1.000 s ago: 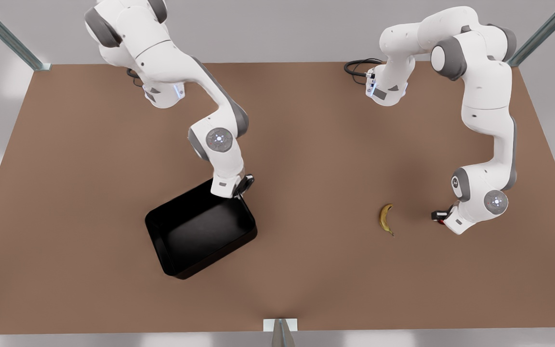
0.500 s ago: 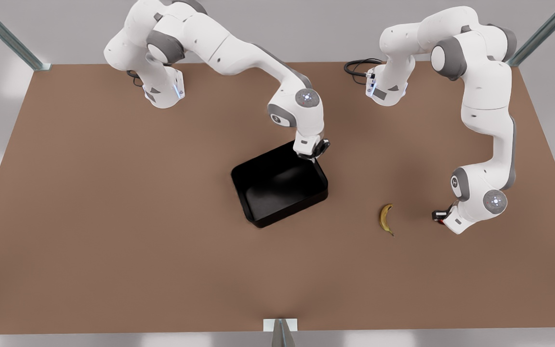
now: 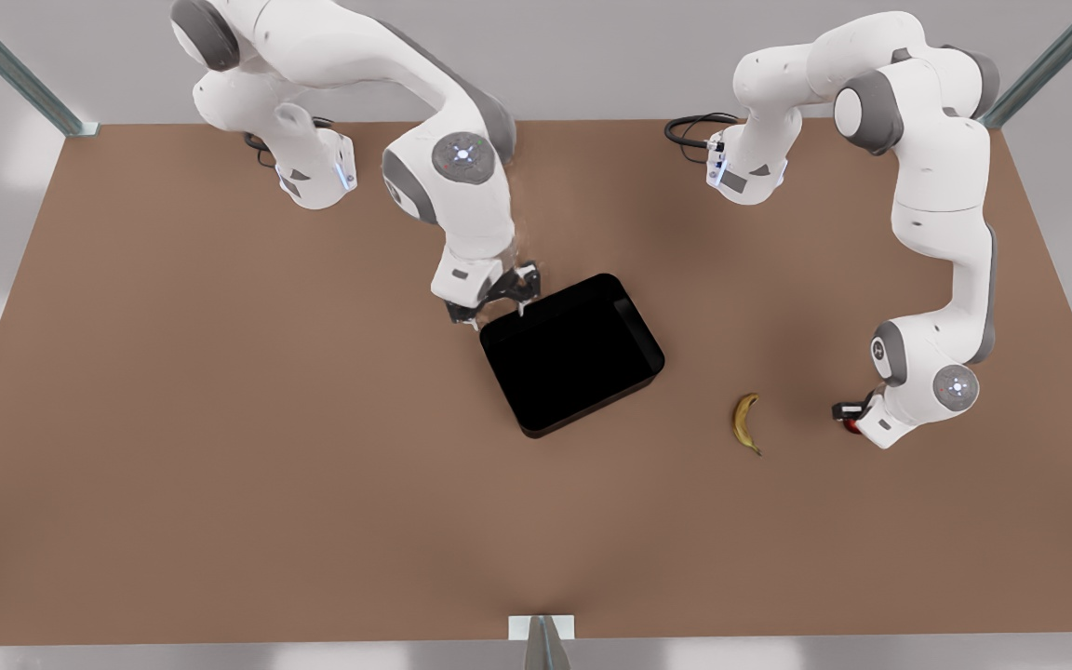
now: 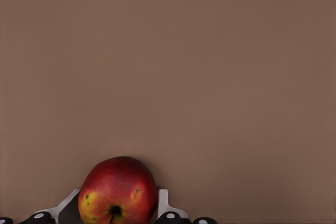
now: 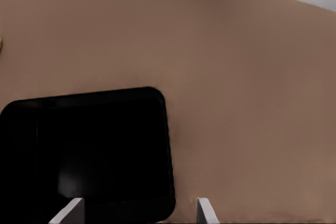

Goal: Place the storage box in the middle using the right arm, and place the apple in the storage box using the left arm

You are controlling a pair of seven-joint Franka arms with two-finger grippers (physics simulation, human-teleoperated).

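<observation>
The storage box (image 3: 573,354) sits near the middle of the brown worktop (image 3: 220,465), turned at an angle to the worktop's edges, with bare surface open all round it. The right gripper (image 3: 499,300) hangs just above and beside the box corner toward the front view's left; its jaws stand spread wide with the box's rim between them, and in the right wrist view the two pale fingertips (image 5: 68,211) straddle the box's near corner (image 5: 89,150). The banana (image 3: 745,422) lies apart from the box toward the front view's right, with a strip of open worktop between them. Farther from the box on that same side, past the banana, the left gripper (image 3: 850,417) is down at the worktop, and a sliver of red shows at its tip. In the left wrist view the apple (image 4: 118,191) sits between the left gripper's jaws, a pale fingertip close on either side of it; whether they press on it I cannot tell. Beyond the apple the worktop runs plain and open. Behind the box, at the worktop's back edge, stand the two white arm bases, with a coil of black cable (image 3: 690,128) beside the one toward the front view's right. Metal frame posts (image 3: 10,70) rise at the back corners against a pale grey wall, and a small bracket (image 3: 542,629) sits at the middle of the front edge.
</observation>
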